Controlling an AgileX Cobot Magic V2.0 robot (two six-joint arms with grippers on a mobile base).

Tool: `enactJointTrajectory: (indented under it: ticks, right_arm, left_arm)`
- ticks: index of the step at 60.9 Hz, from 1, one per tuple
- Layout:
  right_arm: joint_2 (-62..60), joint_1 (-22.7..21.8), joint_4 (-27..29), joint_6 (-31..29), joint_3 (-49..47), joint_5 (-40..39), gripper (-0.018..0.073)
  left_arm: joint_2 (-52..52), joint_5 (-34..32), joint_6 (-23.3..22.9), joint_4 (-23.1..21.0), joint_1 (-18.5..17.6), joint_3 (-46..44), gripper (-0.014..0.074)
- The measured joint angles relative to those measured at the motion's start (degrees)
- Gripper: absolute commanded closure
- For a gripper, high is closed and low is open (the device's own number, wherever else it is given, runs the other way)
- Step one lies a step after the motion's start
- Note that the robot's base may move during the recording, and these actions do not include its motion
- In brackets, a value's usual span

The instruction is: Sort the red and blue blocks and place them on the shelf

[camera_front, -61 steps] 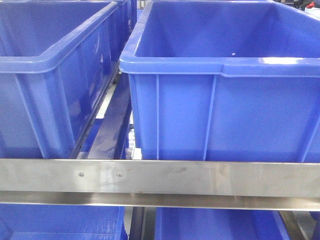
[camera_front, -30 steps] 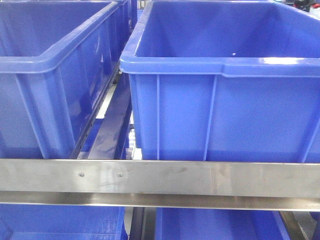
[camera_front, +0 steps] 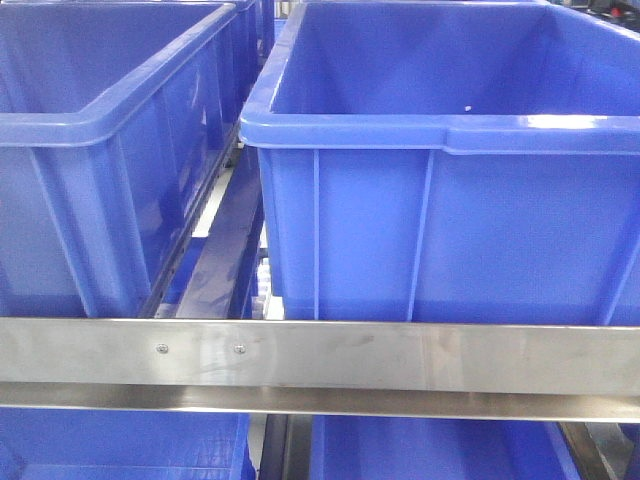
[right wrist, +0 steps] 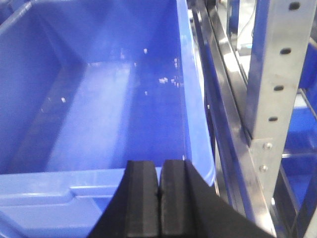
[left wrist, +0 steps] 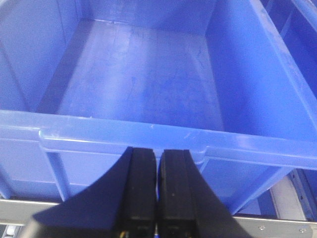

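The red and blue blocks are out of view in every frame. The shelf's steel front rail (camera_front: 400, 357) with two small screws crosses the bottom of the front view; white rollers (camera_front: 262, 290) show between the crates. My left gripper (left wrist: 157, 151) is shut with nothing between its black fingers, held just in front of a blue crate's near rim (left wrist: 148, 135). My right gripper (right wrist: 159, 163) is also shut and empty, at the near right corner of another blue crate (right wrist: 99, 124), beside a perforated shelf upright (right wrist: 272, 74).
Two large blue crates (camera_front: 100, 120) (camera_front: 450, 130) stand side by side on the shelf, a narrow gap between them. More blue crates sit on the level below (camera_front: 430, 450). Both crates under the wrists look bare inside.
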Motion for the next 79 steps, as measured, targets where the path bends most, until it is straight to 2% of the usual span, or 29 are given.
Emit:
enactJointTrajectory:
  ticks: [12, 31, 45, 79]
  right_arm:
    - [-7.4, 0.0, 0.0, 0.0, 3.2, -0.9, 0.0511]
    - [-21.1, 0.0, 0.0, 0.0, 15.0, -6.6, 0.0511]
    - [-21.9, 0.0, 0.2, 0.0, 19.8, -7.8, 0.0511]
    - [-21.9, 0.0, 0.5, 0.0, 20.1, -8.8, 0.0511]
  left_arm:
    - [0.0, 0.0, 0.0, 0.0, 0.0, 0.0, 0.0474]
    - [0.0, 0.0, 0.0, 0.0, 0.0, 0.0, 0.0474]
    - [0.0, 0.0, 0.0, 0.0, 0.0, 0.0, 0.0474]
    - [0.0, 0.0, 0.0, 0.0, 0.0, 0.0, 0.0474]
